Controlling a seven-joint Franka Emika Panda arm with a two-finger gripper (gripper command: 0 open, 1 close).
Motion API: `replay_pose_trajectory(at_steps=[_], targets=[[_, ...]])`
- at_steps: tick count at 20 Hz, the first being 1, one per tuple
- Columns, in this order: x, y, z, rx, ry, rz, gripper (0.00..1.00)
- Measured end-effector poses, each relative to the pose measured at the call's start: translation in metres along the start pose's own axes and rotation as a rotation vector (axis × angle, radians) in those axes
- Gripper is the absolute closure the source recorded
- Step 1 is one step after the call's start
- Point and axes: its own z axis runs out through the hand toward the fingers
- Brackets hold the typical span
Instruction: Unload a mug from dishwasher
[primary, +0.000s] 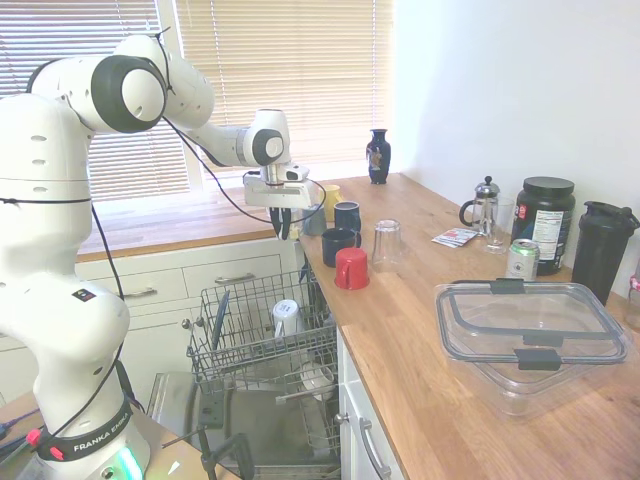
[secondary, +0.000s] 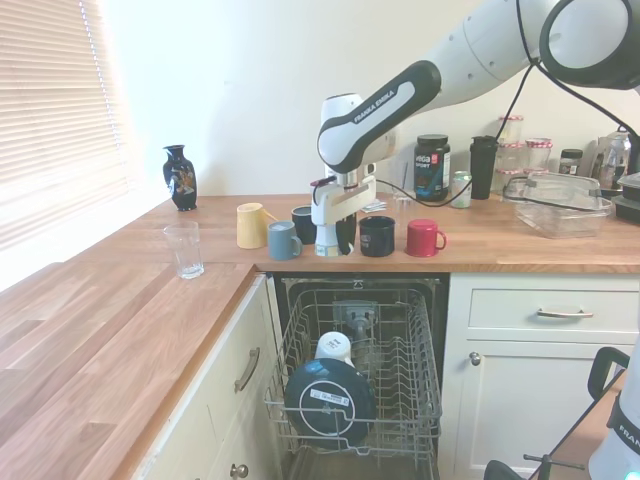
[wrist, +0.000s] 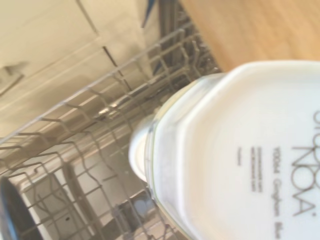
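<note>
My gripper hangs above the front edge of the wooden counter, over the open dishwasher, and is shut on the white mug. In the wrist view the mug's printed base fills the right side, with the wire rack far below it. From the first exterior view the gripper is level with the countertop, and the mug is hard to make out against the white drawers. The grey wire rack is pulled out over the dropped door.
A taller bluish-white mug and a dark round plate stand in the rack. Red, navy, yellow and grey-blue mugs crowd the counter behind the gripper. A glass and a clear plastic container lie further along.
</note>
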Motion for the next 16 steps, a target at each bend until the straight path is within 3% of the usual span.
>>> replay_pose_trajectory(at_steps=[6, 16], targets=[[0.013, 0.013, 0.020, -0.021, -0.021, 0.029, 1.00], [0.041, 0.002, 0.036, -0.022, -0.036, 0.054, 1.00]])
